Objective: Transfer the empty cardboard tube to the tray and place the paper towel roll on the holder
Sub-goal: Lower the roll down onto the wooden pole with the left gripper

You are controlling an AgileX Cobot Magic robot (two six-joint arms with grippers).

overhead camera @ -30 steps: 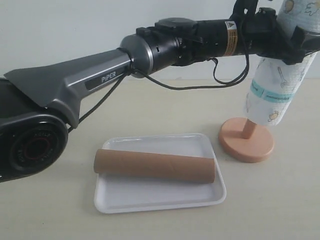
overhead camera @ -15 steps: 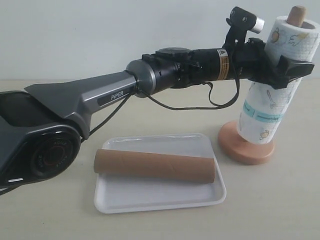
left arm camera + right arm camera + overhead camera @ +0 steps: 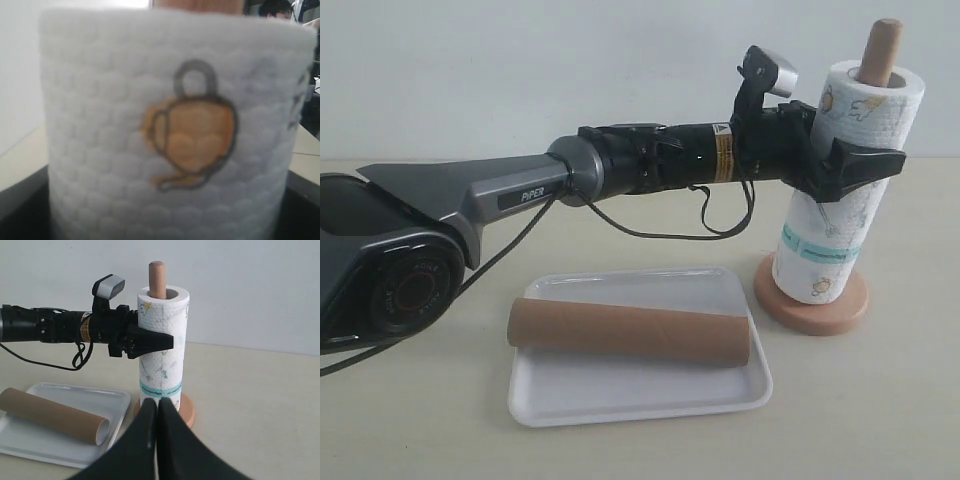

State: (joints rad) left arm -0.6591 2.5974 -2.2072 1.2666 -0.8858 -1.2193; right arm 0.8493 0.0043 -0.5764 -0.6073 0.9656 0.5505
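The paper towel roll point(image 3: 840, 200) stands upright, threaded over the dowel point(image 3: 880, 45) of the wooden holder point(image 3: 812, 305). Its lower end is down at the round base, and the dowel's rounded top pokes out above it. My left gripper point(image 3: 860, 165) reaches in from the left and is shut on the roll's upper half, one black finger point(image 3: 152, 340) lying across its front. The roll point(image 3: 165, 130) fills the left wrist view. The empty cardboard tube point(image 3: 630, 333) lies lengthwise in the white tray point(image 3: 640, 405). My right gripper point(image 3: 157, 405) is shut and empty, held high above the table, facing the holder from in front.
The tray point(image 3: 30, 440) with the tube point(image 3: 52, 415) sits just left of the holder on the beige table. The left arm point(image 3: 520, 190) stretches over the table behind the tray. A pale wall closes the back.
The left gripper has come down and slightly left with the roll, sliding it down the dowel to the base. More of the dowel top now shows.
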